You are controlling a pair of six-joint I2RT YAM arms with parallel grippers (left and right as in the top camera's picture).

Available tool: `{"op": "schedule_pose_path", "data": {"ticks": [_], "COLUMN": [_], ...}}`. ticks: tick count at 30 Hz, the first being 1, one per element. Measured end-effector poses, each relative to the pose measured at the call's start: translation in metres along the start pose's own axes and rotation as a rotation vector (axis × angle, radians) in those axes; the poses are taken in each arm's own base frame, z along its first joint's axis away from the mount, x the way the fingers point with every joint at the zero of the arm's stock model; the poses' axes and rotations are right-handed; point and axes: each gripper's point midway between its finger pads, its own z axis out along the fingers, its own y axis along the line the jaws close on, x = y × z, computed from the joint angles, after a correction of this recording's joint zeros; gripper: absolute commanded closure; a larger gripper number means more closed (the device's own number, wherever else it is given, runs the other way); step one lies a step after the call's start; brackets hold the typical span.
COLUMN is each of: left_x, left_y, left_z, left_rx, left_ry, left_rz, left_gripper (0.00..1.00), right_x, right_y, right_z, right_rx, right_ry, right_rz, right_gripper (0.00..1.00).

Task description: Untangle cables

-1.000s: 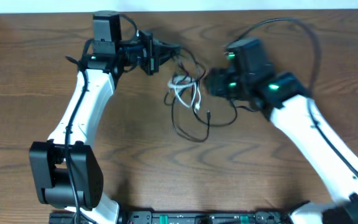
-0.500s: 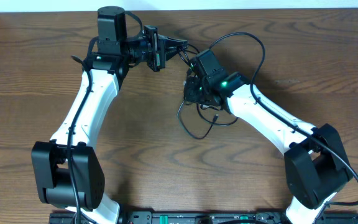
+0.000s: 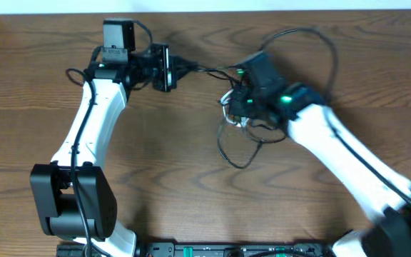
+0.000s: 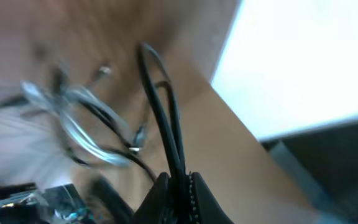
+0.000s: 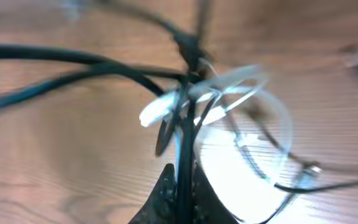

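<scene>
The black cable (image 3: 222,150) and the white cable (image 3: 226,98) hang tangled above the table's middle back. My left gripper (image 3: 185,68) is shut on a doubled strand of the black cable (image 4: 165,118), which runs nearly taut toward the knot. The right gripper (image 3: 233,104) sits right on the tangle, and in its wrist view its jaws (image 5: 183,184) are shut on a black strand (image 5: 187,134). White loops (image 5: 232,79) hang blurred just beyond it. A black loop trails onto the table toward the front. The white cable (image 4: 82,130) shows blurred in the left wrist view.
Thicker black wire (image 3: 312,39) arcs above the right arm. The table's far edge (image 3: 262,10) runs close behind both grippers, with a white surface beyond. The arm bases stand at the front edge.
The right gripper has closed on a black strand at the knot. The left gripper has drawn back to the left with its strand, and the tangle has shifted right.
</scene>
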Motion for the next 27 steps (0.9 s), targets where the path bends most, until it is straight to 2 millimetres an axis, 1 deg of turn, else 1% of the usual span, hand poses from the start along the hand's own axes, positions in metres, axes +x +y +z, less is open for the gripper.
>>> {"op": "schedule_pose_path", "data": {"ticks": [1, 2, 3, 4, 6, 7, 8, 10, 13, 15, 17, 19, 20, 22, 23, 25, 26, 27], "left_x": [-0.005, -0.011, -0.017, -0.022, -0.030, -0.035, -0.037, -0.050, -0.062, -0.068, -0.074, -0.077, -0.077, -0.076, -0.075, -0.076, -0.078, -0.081], "left_y": [0.005, 0.011, 0.021, 0.028, 0.049, 0.058, 0.062, 0.090, 0.113, 0.119, 0.123, 0.123, 0.123, 0.123, 0.124, 0.125, 0.126, 0.127], "left_z": [-0.002, -0.004, -0.006, -0.007, -0.011, -0.014, -0.015, -0.027, -0.042, -0.049, -0.054, -0.057, -0.057, -0.056, -0.055, -0.057, -0.059, -0.061], "left_rx": [-0.016, -0.037, -0.069, -0.095, -0.171, -0.208, -0.225, -0.342, -0.448, -0.489, -0.524, -0.545, -0.552, -0.561, -0.568, -0.580, -0.589, -0.599], "left_ry": [-0.023, -0.047, -0.081, -0.107, -0.168, -0.200, -0.216, -0.321, -0.425, -0.468, -0.499, -0.508, -0.500, -0.490, -0.485, -0.490, -0.501, -0.515], "left_rz": [-0.009, -0.019, -0.028, -0.033, -0.055, -0.060, -0.063, -0.088, -0.093, -0.064, -0.018, 0.037, 0.065, 0.094, 0.113, 0.131, 0.137, 0.142], "left_gripper": [0.92, 0.92, 0.93, 0.92, 0.92, 0.92, 0.93, 0.93, 0.93, 0.93, 0.92, 0.92, 0.93, 0.92, 0.92, 0.92, 0.92, 0.93], "right_x": [-0.006, -0.016, -0.023, -0.028, -0.035, -0.038, -0.042, -0.045, -0.054, -0.062, -0.075, -0.093, -0.103, -0.115, -0.120, -0.126, -0.130, -0.130], "right_y": [-0.004, -0.014, -0.021, -0.027, -0.039, -0.041, -0.043, -0.040, -0.030, -0.022, -0.013, -0.003, 0.003, 0.009, 0.008, 0.000, -0.008, -0.017], "right_z": [-0.015, -0.038, -0.053, -0.063, -0.080, -0.084, -0.089, -0.096, -0.102, -0.105, -0.113, -0.129, -0.143, -0.169, -0.185, -0.210, -0.229, -0.239], "right_rx": [0.009, 0.034, 0.052, 0.066, 0.095, 0.096, 0.092, 0.069, 0.026, -0.014, -0.077, -0.153, -0.205, -0.274, -0.296, -0.311, -0.312, -0.295], "right_ry": [-0.034, -0.095, -0.136, -0.166, -0.211, -0.225, -0.239, -0.261, -0.302, -0.332, -0.382, -0.455, -0.501, -0.578, -0.617, -0.680, -0.731, -0.748], "right_rz": [0.000, 0.006, 0.012, 0.018, 0.034, 0.039, 0.047, 0.048, 0.045, 0.046, 0.053, 0.061, 0.062, 0.062, 0.067, 0.080, 0.098, 0.105], "right_gripper": [0.99, 0.99, 0.99, 0.99, 0.99, 0.99, 0.99, 0.99, 0.99, 0.99, 0.99, 0.99, 0.99, 0.99, 0.96, 0.74, 0.65, 0.54]}}
